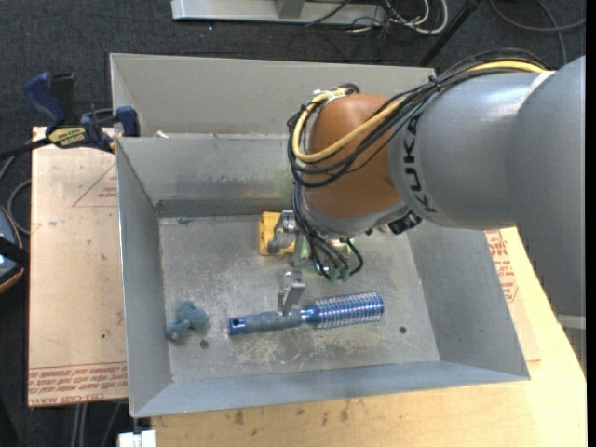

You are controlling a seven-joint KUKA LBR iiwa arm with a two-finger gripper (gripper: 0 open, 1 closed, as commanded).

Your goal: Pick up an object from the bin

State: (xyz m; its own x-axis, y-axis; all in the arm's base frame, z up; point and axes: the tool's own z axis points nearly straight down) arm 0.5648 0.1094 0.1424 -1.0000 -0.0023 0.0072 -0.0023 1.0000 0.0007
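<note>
camera view, end effector (pixel 291 291) where?
> low in the grey bin (pixel 140 250), just above the neck of a blue hairbrush (pixel 307 315); open or closed, cannot tell

brush lying how?
> flat on the floor near the front wall, long axis left to right, ribbed head to the right, slim handle to the left

anything else close?
> yellow block (pixel 271 231) just behind, small grey-blue lump (pixel 186 320) well apart on the left; likely best to close across the handle, not along it
</note>
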